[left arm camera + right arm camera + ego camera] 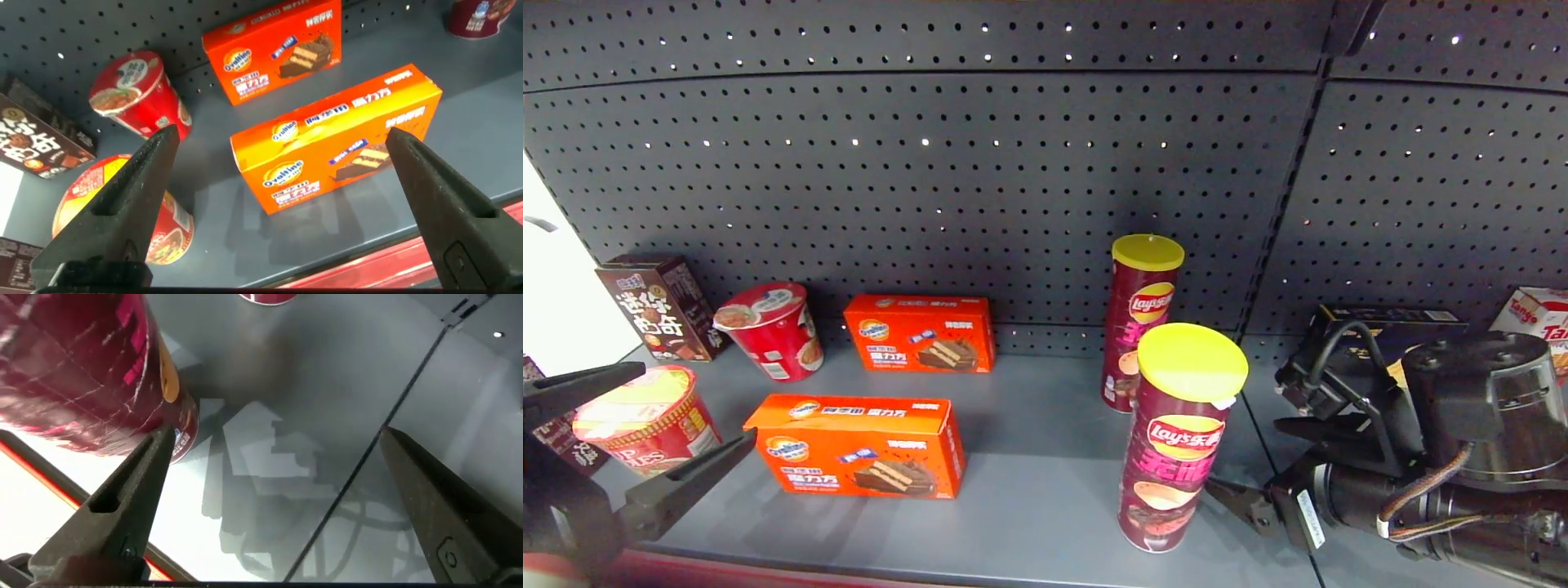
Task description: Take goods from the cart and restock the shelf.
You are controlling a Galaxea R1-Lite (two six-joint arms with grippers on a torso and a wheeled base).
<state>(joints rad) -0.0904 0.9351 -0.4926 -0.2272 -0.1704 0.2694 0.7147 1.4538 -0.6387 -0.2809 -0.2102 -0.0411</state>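
Note:
On the grey shelf [1037, 482] two tall maroon chip cans with yellow lids stand upright, one in front [1180, 441] and one behind it [1142, 318]. My right gripper [1245, 457] sits low just to the right of the front can, open and holding nothing. In the right wrist view the front can [82, 376] is just outside one finger [131, 506], and the gripper [276, 434] spans bare shelf. My left gripper [698, 402] hangs open at the shelf's front left. In its wrist view, the gripper [282, 135] frames the front orange box [343, 139].
A second orange box [920, 333] lies behind the front one [858, 445]. Two red noodle cups [772, 327] [645, 420] and a brown box [662, 306] stand at the left. A dark box [1380, 318] and a white-red box [1539, 314] sit on the right shelf section. The pegboard wall [1013, 163] closes the back.

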